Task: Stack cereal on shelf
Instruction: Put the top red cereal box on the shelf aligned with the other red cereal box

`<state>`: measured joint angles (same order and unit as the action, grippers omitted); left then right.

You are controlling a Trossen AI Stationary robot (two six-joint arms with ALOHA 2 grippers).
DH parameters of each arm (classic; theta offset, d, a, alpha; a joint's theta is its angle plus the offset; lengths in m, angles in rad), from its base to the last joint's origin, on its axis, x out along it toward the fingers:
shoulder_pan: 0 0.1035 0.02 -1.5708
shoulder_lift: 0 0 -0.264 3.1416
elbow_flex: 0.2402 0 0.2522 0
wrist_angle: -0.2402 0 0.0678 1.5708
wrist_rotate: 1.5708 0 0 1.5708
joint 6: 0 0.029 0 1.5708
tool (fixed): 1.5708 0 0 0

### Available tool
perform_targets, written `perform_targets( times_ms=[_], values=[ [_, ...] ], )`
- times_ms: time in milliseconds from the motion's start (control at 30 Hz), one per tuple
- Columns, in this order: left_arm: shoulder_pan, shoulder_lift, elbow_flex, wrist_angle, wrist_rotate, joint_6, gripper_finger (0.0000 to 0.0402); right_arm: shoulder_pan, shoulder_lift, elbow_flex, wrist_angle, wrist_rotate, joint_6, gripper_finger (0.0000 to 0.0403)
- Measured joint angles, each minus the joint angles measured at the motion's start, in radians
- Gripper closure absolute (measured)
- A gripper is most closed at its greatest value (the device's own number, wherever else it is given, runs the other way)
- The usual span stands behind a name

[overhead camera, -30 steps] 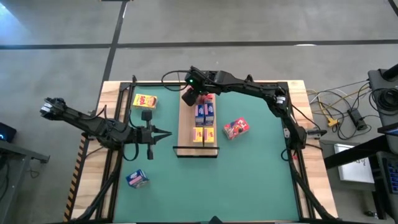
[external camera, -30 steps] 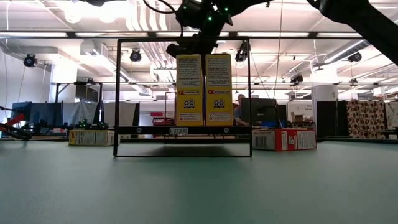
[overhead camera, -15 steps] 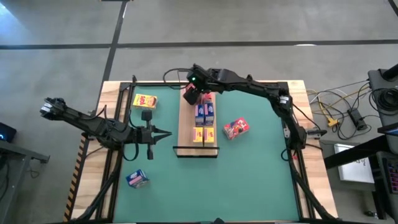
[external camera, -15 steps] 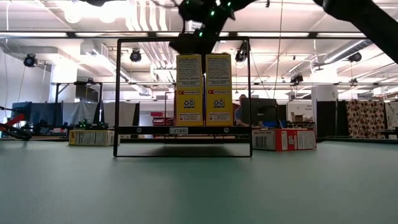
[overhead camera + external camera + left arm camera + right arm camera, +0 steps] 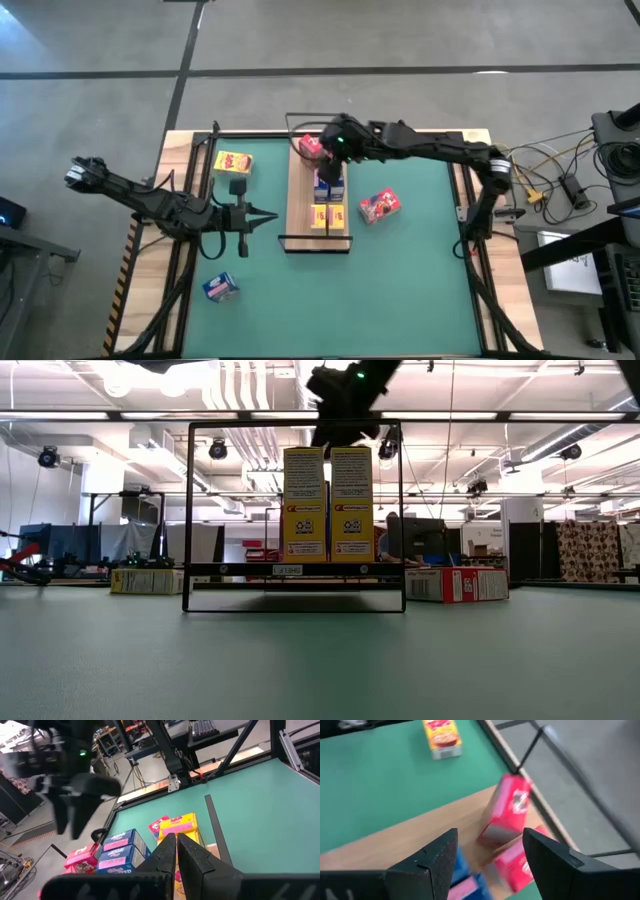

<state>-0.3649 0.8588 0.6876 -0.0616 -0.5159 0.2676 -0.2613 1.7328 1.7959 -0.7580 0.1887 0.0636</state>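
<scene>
Because the red cereal box already stands on the shelf at its far end beside the blue and yellow ones, the right gripper hovers above with jaws apart and empty, while the left gripper waits shut over the green mat.

right wrist view is blurred: red box on the shelf smeared, print unreadable; blue boxes cut by the frame edge. low view: right gripper cropped at the top, fingers can't be made out; yellow boxes hide the rows behind. high view: arm covers the blue boxes; count unclear.
</scene>
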Motion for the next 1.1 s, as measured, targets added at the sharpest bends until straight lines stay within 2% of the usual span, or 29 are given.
perform_targets(
  times_ms=[267, 400, 533, 667, 767, 933, 1100],
  values=[
    [0.024, 0.071, -0.001, 0.114, -0.001, 0.03, 0.0401, 0.024, -0.24, -0.472, 0.398, -0.133, -0.06, 0.0189],
    [0.065, 0.128, 0.0, 0.185, 0.001, 0.061, 0.0401, 0.023, -0.326, -0.652, 0.585, -0.144, -0.117, 0.0196],
    [0.167, 0.18, -0.001, 0.24, 0.002, 0.13, 0.0401, 0.019, -0.4, -0.775, 0.708, -0.147, -0.189, 0.0213],
    [0.343, 0.209, -0.001, 0.298, 0.01, 0.215, 0.0401, 0.013, -0.468, -0.874, 0.795, -0.144, -0.238, 0.0233],
    [0.516, 0.221, -0.001, 0.313, 0.122, 0.222, 0.0402, 0.008, -0.513, -0.931, 0.831, -0.145, -0.252, 0.025],
    [0.799, 0.276, -0.001, 0.338, 0.464, 0.081, 0.0401, 0.007, -0.567, -1.003, 0.884, -0.145, -0.258, 0.0286],
    [0.966, 0.372, -0.001, 0.392, 0.499, -0.049, 0.0401, 0.007, -0.588, -1.013, 0.902, -0.145, -0.219, 0.032]
  ],
)
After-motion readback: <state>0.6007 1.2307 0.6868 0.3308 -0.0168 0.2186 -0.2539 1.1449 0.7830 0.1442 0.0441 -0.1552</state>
